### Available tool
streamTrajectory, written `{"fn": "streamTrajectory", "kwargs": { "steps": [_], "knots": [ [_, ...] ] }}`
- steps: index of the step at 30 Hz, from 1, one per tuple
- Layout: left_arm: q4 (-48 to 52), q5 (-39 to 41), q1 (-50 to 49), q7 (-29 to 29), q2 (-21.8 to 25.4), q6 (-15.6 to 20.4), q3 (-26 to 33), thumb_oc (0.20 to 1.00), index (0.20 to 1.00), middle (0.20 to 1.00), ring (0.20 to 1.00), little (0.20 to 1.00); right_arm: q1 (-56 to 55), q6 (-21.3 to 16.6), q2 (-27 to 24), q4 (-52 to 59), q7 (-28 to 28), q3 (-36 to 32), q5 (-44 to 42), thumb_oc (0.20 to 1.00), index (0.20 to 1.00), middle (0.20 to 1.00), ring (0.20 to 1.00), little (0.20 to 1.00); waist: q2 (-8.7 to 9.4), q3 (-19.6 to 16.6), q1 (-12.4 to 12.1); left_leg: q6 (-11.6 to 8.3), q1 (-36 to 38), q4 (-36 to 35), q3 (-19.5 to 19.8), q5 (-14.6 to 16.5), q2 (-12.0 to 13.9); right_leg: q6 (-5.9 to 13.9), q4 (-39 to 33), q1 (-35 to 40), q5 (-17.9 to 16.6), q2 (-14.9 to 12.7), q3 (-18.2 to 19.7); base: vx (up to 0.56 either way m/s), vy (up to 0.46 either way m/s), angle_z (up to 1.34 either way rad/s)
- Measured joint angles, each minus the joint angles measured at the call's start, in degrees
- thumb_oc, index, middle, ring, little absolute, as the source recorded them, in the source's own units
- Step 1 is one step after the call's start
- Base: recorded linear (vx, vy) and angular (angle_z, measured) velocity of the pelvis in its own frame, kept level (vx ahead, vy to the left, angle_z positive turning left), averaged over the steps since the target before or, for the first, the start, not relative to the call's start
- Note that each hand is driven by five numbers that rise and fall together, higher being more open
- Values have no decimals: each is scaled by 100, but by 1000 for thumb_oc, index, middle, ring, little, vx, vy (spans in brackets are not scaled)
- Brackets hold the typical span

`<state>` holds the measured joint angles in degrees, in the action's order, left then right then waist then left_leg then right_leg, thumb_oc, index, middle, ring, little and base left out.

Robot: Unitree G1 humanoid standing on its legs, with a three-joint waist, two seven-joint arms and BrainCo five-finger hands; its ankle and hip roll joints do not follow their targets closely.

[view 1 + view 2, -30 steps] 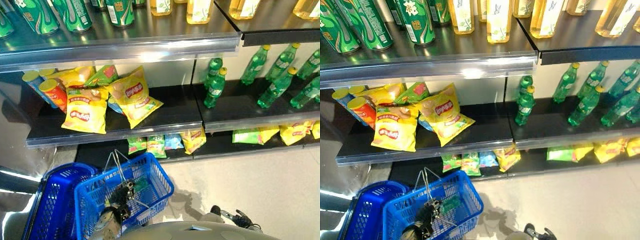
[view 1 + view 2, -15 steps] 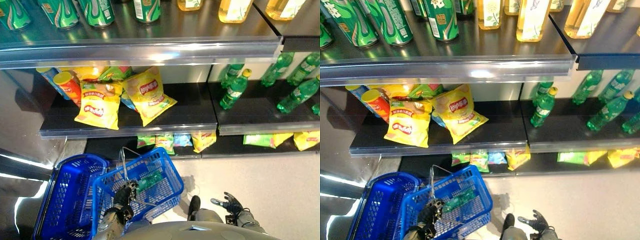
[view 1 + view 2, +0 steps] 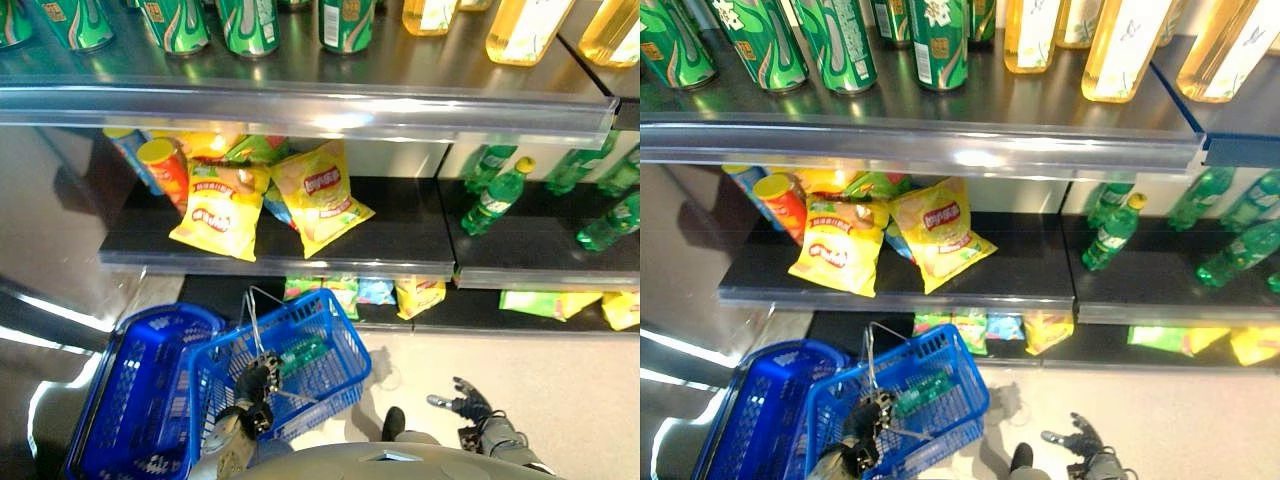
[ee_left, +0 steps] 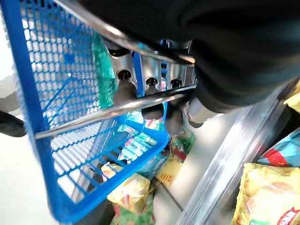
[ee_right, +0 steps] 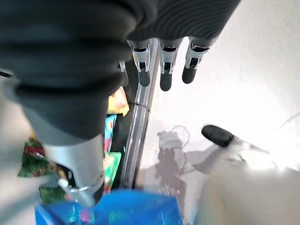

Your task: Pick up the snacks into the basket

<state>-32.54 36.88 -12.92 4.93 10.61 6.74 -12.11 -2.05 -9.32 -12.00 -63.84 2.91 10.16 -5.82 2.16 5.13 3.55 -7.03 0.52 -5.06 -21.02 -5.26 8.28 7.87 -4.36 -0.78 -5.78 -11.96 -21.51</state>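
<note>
Left hand [image 3: 253, 383] clamps the basket's handle [image 4: 117, 107]; right hand [image 3: 462, 402] hangs apparently open-fingered.

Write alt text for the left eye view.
The left hand grips the wire handle of a blue basket off the floor before store shelves; yellow chip bags lie on the middle shelf, and the right hand hangs open.

The basket [image 3: 300, 345] at the left hand [image 3: 255, 380] is blue mesh with silver wire handles [image 3: 252, 320], a green bottle [image 3: 303, 352] inside. Beyond it lie yellow snack bags [image 3: 220, 205] with red logos, a red-and-yellow tube [image 3: 165, 170], green bottles [image 3: 495, 195] and green-striped cans [image 3: 180, 20].
</note>
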Motion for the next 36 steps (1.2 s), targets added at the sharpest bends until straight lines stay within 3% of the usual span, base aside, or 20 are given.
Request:
{"fn": "streamTrajectory", "kwargs": {
  "steps": [3,7,10,11,13,14,17,20,23,36],
  "knots": [
    [-1,3,-40,6,48,0,-12,200,200,200,200,200,-12,-1,140,20,-20,149,73,1000,1000,1000,1000,1000,97,-41,-26,121,90,-2,-113,101,-220,95,34,-14,-60,-212,-31,59,120,-17],
    [0,-1,-13,-3,7,3,-12,200,200,200,200,200,132,-1,20,155,-13,184,237,1000,1000,1000,1000,1000,-79,92,-51,195,202,-25,-257,209,-251,136,586,-236,-8,-336,-41,3,38,-21],
    [168,-8,-27,-2,57,4,-21,200,200,200,200,200,224,-3,-136,396,7,222,241,1000,1000,1000,1000,1000,-172,216,-65,254,201,-32,-230,254,-237,342,1463,-816,143,-616,160,4,-128,-8],
    [229,-9,-13,3,180,35,-4,200,200,200,200,200,161,-3,-125,501,8,284,243,1000,1000,1000,1000,1000,-69,236,-70,256,160,-36,-251,219,-276,323,1234,-822,126,-814,54,69,-210,7],
    [227,-23,-55,6,377,36,7,200,200,200,200,200,117,0,-17,508,8,351,277,1000,1000,1000,1000,1000,143,202,-145,175,178,-35,-253,172,-305,316,829,-666,43,-905,-135,49,-111,3],
    [170,-48,-53,4,389,39,10,200,200,200,200,200,120,0,23,495,1,425,294,1000,1000,1000,1000,1000,198,206,-154,121,192,-34,-222,144,-268,246,749,-588,-165,-863,-162,35,-97,13],
    [79,-136,-71,-47,114,33,1,200,200,200,200,200,63,-3,-50,584,-33,494,332,1000,1000,1000,1000,1000,-85,256,-134,-95,179,0,-47,-11,165,85,199,-156,-234,-317,-482,62,-143,23],
    [31,-132,-117,-69,-166,34,-2,200,200,200,200,200,15,-6,-183,584,-54,488,338,1000,1000,1000,1000,1000,-212,180,-156,-75,191,1,15,-32,352,-6,-92,76,-296,-47,-651,33,-56,21],
    [-2,-132,-106,-79,-165,34,7,200,200,200,200,200,79,-10,-251,605,-53,472,337,1000,1000,1000,1000,1000,-262,119,-163,-81,197,2,23,-36,359,10,-91,99,-255,-25,-672,11,-5,5],
    [-41,-238,-148,-126,-124,34,48,200,200,200,200,200,-131,-52,-213,900,-119,505,338,1000,1000,1000,1000,1000,-178,-167,-152,-100,282,-2,58,23,252,108,-74,250,-215,-138,-689,14,2,4]
  ]
}}
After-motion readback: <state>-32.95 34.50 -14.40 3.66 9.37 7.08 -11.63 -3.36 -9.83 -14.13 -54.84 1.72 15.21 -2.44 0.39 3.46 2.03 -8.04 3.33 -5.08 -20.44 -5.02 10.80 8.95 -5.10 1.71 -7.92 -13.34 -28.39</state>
